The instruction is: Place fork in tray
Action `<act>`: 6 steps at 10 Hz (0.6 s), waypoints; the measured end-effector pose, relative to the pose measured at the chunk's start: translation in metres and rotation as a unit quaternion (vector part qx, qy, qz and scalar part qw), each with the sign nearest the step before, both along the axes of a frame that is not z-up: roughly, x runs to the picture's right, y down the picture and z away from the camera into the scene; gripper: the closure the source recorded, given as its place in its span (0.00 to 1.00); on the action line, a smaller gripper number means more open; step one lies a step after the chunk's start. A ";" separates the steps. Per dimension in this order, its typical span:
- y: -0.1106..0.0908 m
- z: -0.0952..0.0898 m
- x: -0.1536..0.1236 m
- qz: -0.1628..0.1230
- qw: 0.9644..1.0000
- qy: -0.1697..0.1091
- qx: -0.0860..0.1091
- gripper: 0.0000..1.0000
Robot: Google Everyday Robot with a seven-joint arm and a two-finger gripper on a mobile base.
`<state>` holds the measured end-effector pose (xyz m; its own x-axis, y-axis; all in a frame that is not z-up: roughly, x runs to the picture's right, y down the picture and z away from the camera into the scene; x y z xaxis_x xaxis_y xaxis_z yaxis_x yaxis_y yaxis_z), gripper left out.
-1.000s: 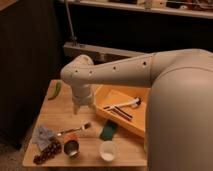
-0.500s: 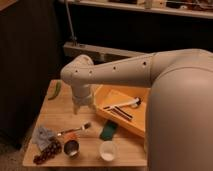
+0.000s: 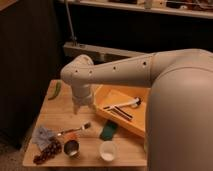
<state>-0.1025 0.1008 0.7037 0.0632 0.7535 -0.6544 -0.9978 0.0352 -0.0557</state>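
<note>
The fork [image 3: 74, 130] is slim and silver. It lies flat on the wooden table [image 3: 60, 107], tines toward the right, left of the green sponge [image 3: 108, 131]. The tray [image 3: 111, 95] is a large yellow-orange bin at the table's right side, partly hidden by my arm. It holds black-and-white handled utensils [image 3: 122, 106]. My gripper [image 3: 82, 106] points down at the end of the white arm. It hangs above the table just left of the tray and a little behind the fork, apart from it.
A grey cloth [image 3: 42, 134] and dark grapes [image 3: 45, 152] lie front left. A small metal cup [image 3: 72, 147] and a white cup [image 3: 107, 150] stand near the front edge. A green vegetable [image 3: 55, 90] lies at the back left. My large arm covers the right side.
</note>
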 end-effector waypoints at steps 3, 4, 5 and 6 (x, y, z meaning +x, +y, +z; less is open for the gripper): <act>0.000 0.000 0.000 0.000 1.000 0.000 0.000 0.35; 0.000 0.000 0.001 0.001 1.000 0.000 -0.001 0.35; 0.001 0.001 0.002 0.004 1.000 -0.005 -0.004 0.35; 0.005 0.007 0.005 0.019 0.999 -0.026 -0.008 0.35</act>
<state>-0.0971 0.1059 0.7111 0.0692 0.7458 -0.6626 -0.9941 -0.0037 -0.1081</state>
